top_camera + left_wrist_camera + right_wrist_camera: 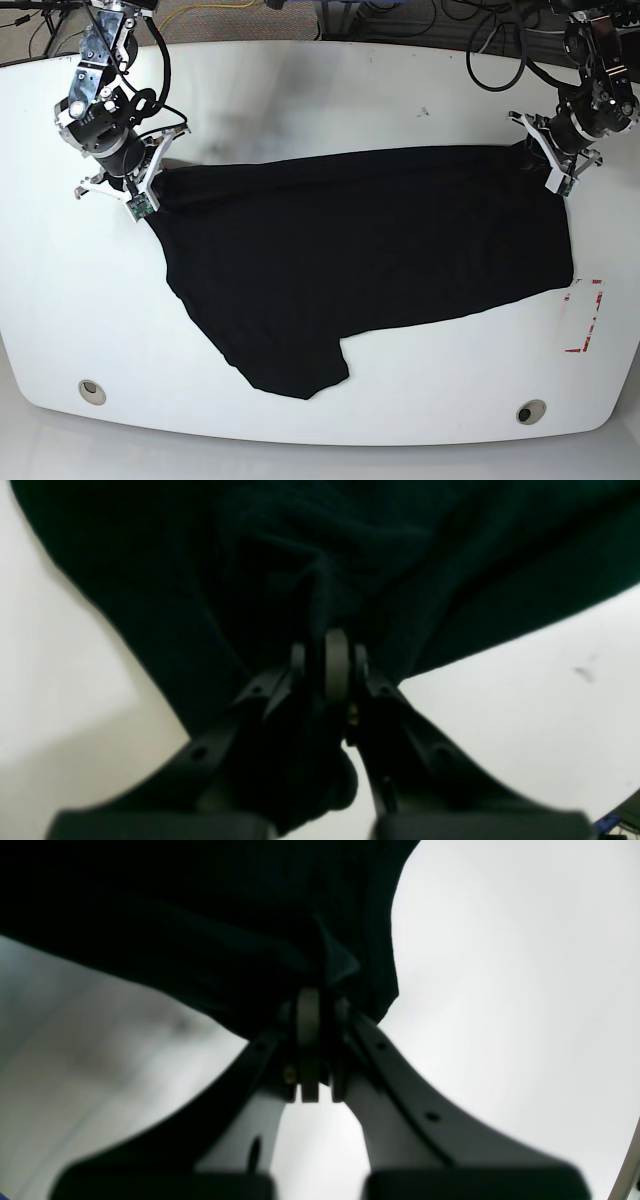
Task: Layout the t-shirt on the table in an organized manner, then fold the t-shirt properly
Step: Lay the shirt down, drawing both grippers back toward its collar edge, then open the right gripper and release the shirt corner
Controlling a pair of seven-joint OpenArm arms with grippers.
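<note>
We note the large black cloth t-shirt (360,265) spread across the white smooth surface (330,90). Our left pincer (327,652) pinches one far corner of the shirt; our right pincer (312,1007) clamps its opposite far corner.

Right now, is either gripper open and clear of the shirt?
No: the left gripper and right gripper are each shut on t-shirt fabric.

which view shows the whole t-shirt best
The base view: the t-shirt lies spread across the table, its full outline visible. Each wrist view shows only dark bunched cloth pinched in the left claw or right claw.
</note>
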